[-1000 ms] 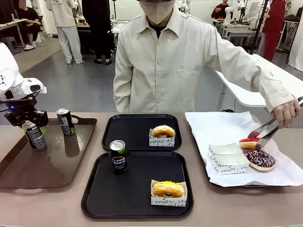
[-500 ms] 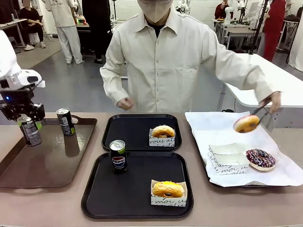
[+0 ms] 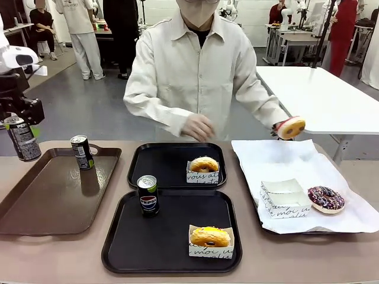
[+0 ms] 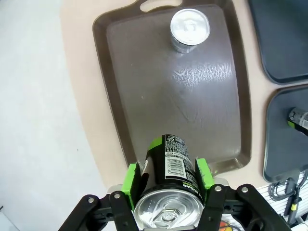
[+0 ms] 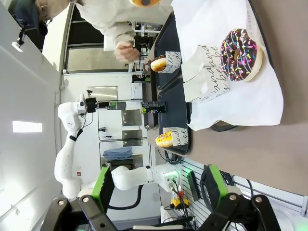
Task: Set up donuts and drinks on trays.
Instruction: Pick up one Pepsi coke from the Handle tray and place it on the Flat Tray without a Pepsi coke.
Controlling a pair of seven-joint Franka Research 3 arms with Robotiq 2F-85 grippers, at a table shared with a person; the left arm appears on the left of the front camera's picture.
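Observation:
My left gripper [image 3: 21, 125] is shut on a black drink can [image 3: 23, 145], held in the air to the left of the brown tray [image 3: 53, 201]. In the left wrist view its green pads [image 4: 131, 177] clamp the can [image 4: 169, 161]. A second can [image 3: 82, 152] stands on the brown tray. The near black tray [image 3: 166, 248] carries a Pepsi can [image 3: 147, 195] and a yellow donut [image 3: 210, 236] in a paper boat. The far black tray [image 3: 160, 165] has a golden donut [image 3: 204, 164]. My right gripper [image 5: 159, 192] is open with nothing between its fingers.
The person holds a glazed donut [image 3: 291, 127] up over the paper-lined tray [image 3: 266, 160], their other hand [image 3: 198, 127] above the far black tray. A sprinkled donut [image 3: 325, 198] and an empty paper boat [image 3: 284, 198] lie on the paper.
My left gripper has lifted the can up off the brown tray and moved it left. The person has raised the glazed donut off the paper.

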